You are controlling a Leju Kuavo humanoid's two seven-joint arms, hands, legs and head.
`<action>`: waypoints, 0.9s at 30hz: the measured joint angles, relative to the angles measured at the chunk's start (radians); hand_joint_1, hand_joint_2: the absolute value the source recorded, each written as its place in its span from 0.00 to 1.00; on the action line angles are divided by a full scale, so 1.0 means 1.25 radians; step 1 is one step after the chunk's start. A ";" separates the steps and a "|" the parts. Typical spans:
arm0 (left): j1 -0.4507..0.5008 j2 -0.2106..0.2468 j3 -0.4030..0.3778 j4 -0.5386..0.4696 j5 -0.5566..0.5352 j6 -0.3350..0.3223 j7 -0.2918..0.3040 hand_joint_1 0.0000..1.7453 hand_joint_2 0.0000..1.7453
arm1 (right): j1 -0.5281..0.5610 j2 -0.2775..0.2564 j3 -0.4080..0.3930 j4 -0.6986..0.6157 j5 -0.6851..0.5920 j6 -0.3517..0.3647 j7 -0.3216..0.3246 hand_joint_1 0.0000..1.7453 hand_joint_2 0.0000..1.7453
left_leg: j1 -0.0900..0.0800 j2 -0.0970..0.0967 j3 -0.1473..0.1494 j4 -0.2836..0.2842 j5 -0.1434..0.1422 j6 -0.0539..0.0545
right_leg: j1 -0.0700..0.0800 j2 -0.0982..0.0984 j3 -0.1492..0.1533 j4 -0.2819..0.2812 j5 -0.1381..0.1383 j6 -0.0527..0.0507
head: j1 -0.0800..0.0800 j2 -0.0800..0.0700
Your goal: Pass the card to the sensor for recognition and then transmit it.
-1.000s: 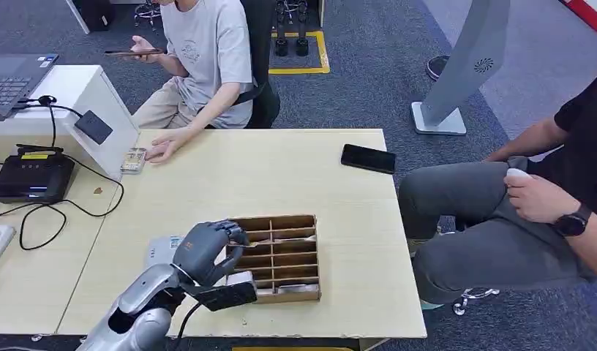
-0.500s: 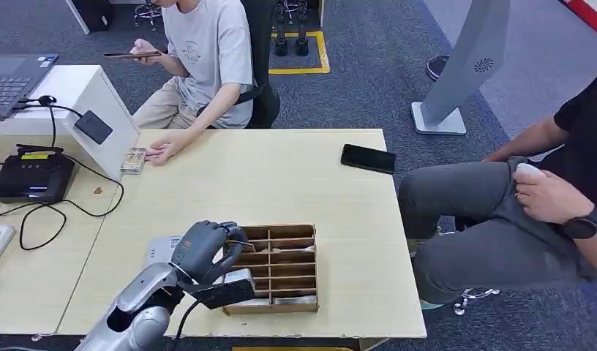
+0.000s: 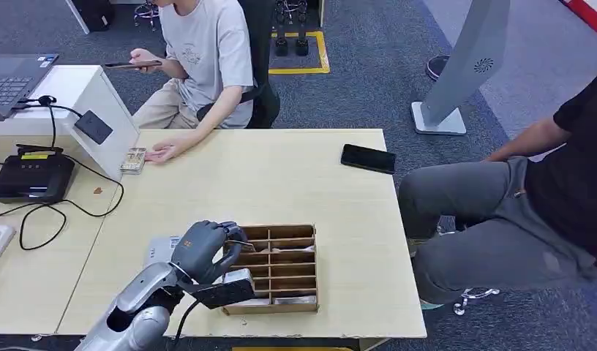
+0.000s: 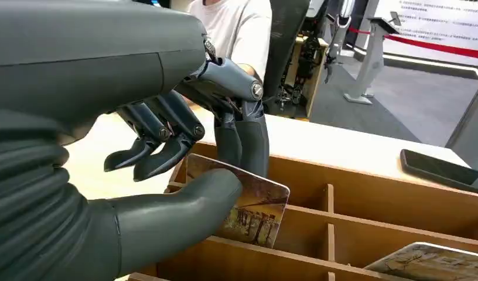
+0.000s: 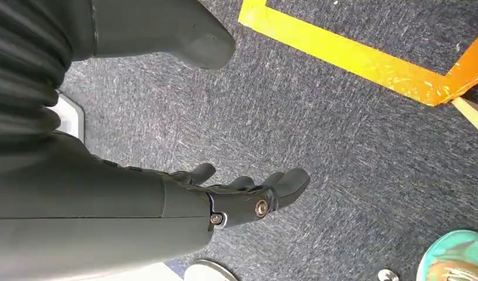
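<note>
A picture card (image 4: 255, 206) stands in an end slot of the wooden divided box (image 3: 315, 265), near the table's front edge. My left hand (image 3: 205, 249) is over that end of the box and pinches the card between thumb (image 4: 184, 213) and fingers. The card's lower part is still inside the slot. Another card (image 4: 431, 261) lies in a nearer compartment of the box (image 4: 371, 202). The black card sensor (image 3: 94, 126) is mounted on a white stand at the table's far left. My right hand (image 5: 243, 196) hangs over the carpet, fingers apart and holding nothing.
A black phone (image 3: 368, 158) lies at the far right of the table. A person seated at the far side rests a hand beside a small card stack (image 3: 133, 160). A black device (image 3: 32, 178) with cables sits at the left. Another person (image 3: 515, 219) sits close on the right.
The wooden box has slid a little toward me, with my left hand still at its end slot. The person on the right has drawn their hands out of sight.
</note>
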 joint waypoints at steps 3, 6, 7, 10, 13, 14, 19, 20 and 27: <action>0.000 0.000 0.000 0.000 0.000 0.000 0.000 1.00 1.00 | 0.000 0.000 0.000 0.000 0.000 0.000 0.000 0.00 1.00 | 0.000 0.000 0.000 0.000 0.000 0.000 | 0.000 0.000 0.000 0.000 0.000 0.000 | 0.000 0.000; 0.000 0.000 0.000 0.000 0.001 0.000 0.000 1.00 1.00 | 0.000 0.000 0.000 0.000 0.000 0.000 0.000 0.00 1.00 | 0.000 0.000 0.000 0.000 0.000 0.000 | 0.000 0.000 0.000 0.000 0.000 0.000 | 0.000 0.000; 0.000 0.000 0.000 0.000 0.002 0.000 0.000 1.00 1.00 | 0.000 0.000 0.000 0.001 0.000 0.000 0.000 0.00 1.00 | 0.000 0.000 0.000 0.000 0.000 0.000 | 0.000 0.000 0.000 0.000 0.000 0.000 | 0.000 0.000; 0.000 0.000 0.001 0.000 0.013 -0.004 -0.003 1.00 1.00 | 0.000 0.000 0.000 0.001 0.000 -0.001 0.001 0.00 1.00 | 0.000 0.000 0.000 0.000 0.000 0.000 | 0.000 0.000 0.000 0.000 0.000 0.000 | 0.000 0.000; 0.002 0.000 0.008 0.000 0.042 -0.004 -0.014 1.00 1.00 | 0.000 0.000 0.000 0.002 0.000 -0.001 0.001 0.00 1.00 | 0.000 0.000 0.000 0.000 0.000 0.000 | 0.000 0.000 0.000 0.000 0.000 0.000 | 0.000 0.000; 0.002 0.001 0.012 -0.001 0.058 -0.001 -0.022 1.00 1.00 | -0.001 0.000 0.000 0.003 0.000 -0.002 0.001 0.00 1.00 | 0.000 0.000 0.000 0.000 0.000 0.000 | 0.000 0.000 0.000 0.000 0.000 0.000 | 0.000 0.000; -0.010 0.017 0.058 -0.057 0.149 0.032 -0.077 1.00 1.00 | 0.000 -0.001 0.000 0.007 -0.002 -0.006 -0.012 0.00 1.00 | 0.000 0.000 0.000 0.000 0.000 0.000 | 0.000 0.000 0.000 0.000 0.000 0.000 | 0.000 0.000; -0.021 0.038 0.073 -0.093 0.175 0.059 -0.089 1.00 1.00 | 0.000 -0.001 -0.003 0.008 -0.003 -0.006 -0.015 0.00 1.00 | 0.001 0.000 -0.001 0.000 0.000 0.000 | 0.001 0.000 -0.001 0.001 0.000 0.000 | 0.000 0.000; -0.075 0.119 0.203 -0.265 0.226 0.016 -0.106 1.00 1.00 | 0.002 -0.001 -0.022 0.011 -0.004 -0.006 -0.025 0.00 1.00 | 0.001 0.000 -0.001 0.000 0.000 -0.001 | 0.002 0.000 -0.001 0.001 0.000 -0.001 | 0.000 0.000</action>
